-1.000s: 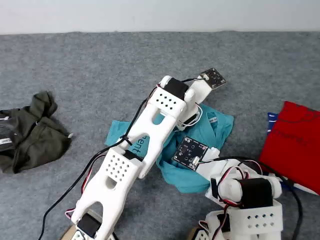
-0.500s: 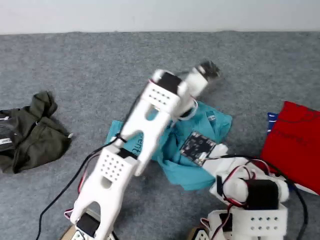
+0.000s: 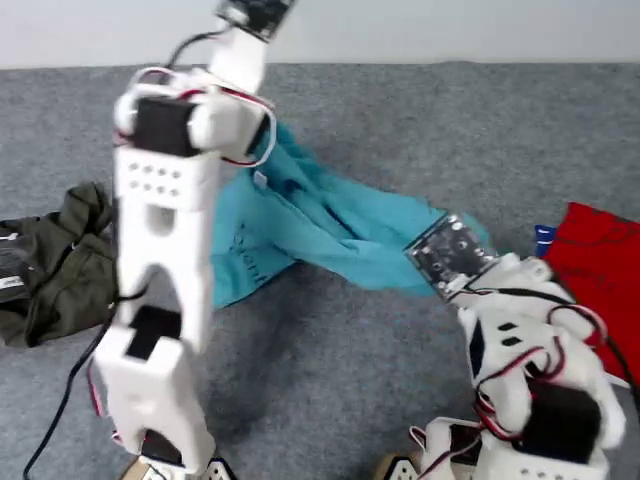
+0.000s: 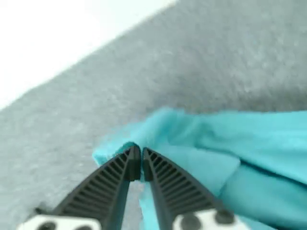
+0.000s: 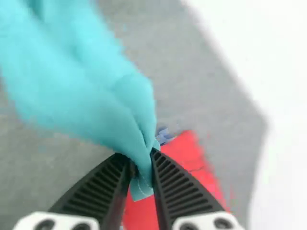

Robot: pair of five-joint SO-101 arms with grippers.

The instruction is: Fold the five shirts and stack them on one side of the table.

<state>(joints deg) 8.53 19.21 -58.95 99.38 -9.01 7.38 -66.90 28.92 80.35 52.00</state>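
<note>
A teal shirt (image 3: 320, 228) hangs stretched between both arms above the grey table. My left gripper (image 4: 140, 159) is shut on one edge of the teal shirt (image 4: 230, 148), held high at the back left. My right gripper (image 5: 141, 168) is shut on the opposite bunched edge of the teal shirt (image 5: 81, 81), at the right. In the high view the left gripper (image 3: 262, 128) sits under the raised wrist, and the right gripper (image 3: 437, 285) lies beneath its camera board. A folded red shirt (image 3: 590, 280) lies at the right edge, also seen as the red shirt (image 5: 187, 177).
A crumpled dark olive shirt (image 3: 60, 268) lies at the left edge of the grey carpeted table (image 3: 340, 380). A blue shirt edge (image 3: 543, 240) peeks out beside the red one. A white wall (image 3: 420, 30) runs along the back.
Both arms lifted the teal shirt off the table. The left arm swung up and to the back left; the right moved right, pulling the cloth taut between them.
</note>
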